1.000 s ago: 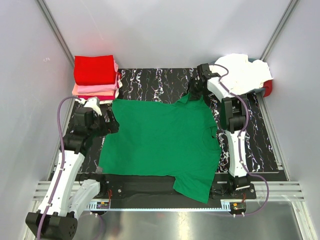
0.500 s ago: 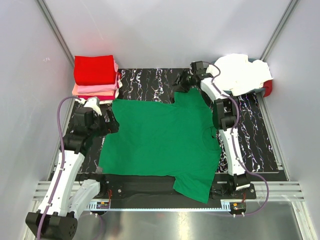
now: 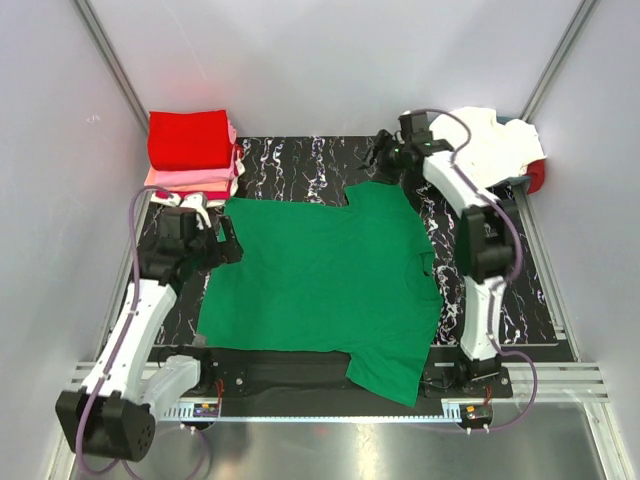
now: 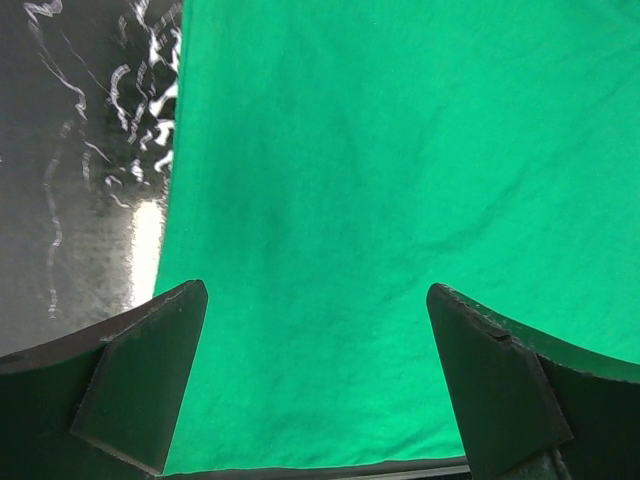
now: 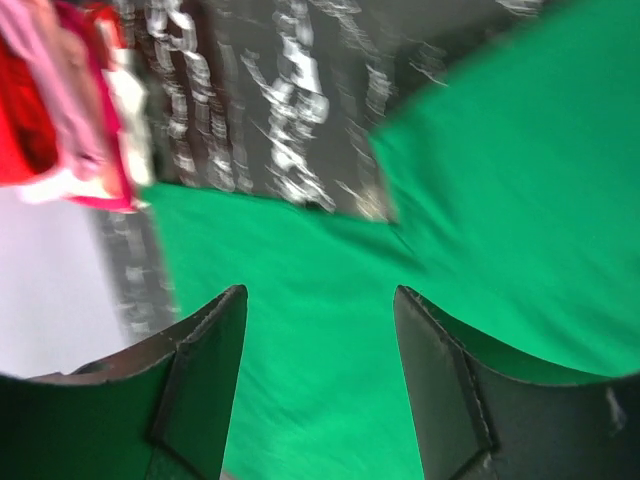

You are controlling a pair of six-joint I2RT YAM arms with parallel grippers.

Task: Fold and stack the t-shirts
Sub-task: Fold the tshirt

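The bright green t-shirt [image 3: 320, 280] lies spread flat on the black white-veined mat [image 3: 290, 165], one sleeve hanging over the near edge. My left gripper [image 3: 222, 243] is open and empty over the shirt's left edge; green cloth [image 4: 380, 200] fills its view between the fingers. My right gripper [image 3: 380, 160] is open and empty above the shirt's far sleeve [image 3: 378, 198]; the sleeve [image 5: 500, 180] shows in its view. A folded stack of red and pink shirts [image 3: 190, 155] sits at the far left. Crumpled white and cream shirts [image 3: 485, 145] lie at the far right.
Grey walls enclose the table on three sides. A metal rail [image 3: 330, 400] runs along the near edge by the arm bases. A red item [image 3: 537, 175] peeks from under the white pile. The folded stack also shows in the right wrist view [image 5: 60, 110].
My right gripper has let go of the green shirt's far sleeve and lifted off toward the back; the sleeve now lies flat. My left gripper shifted slightly.
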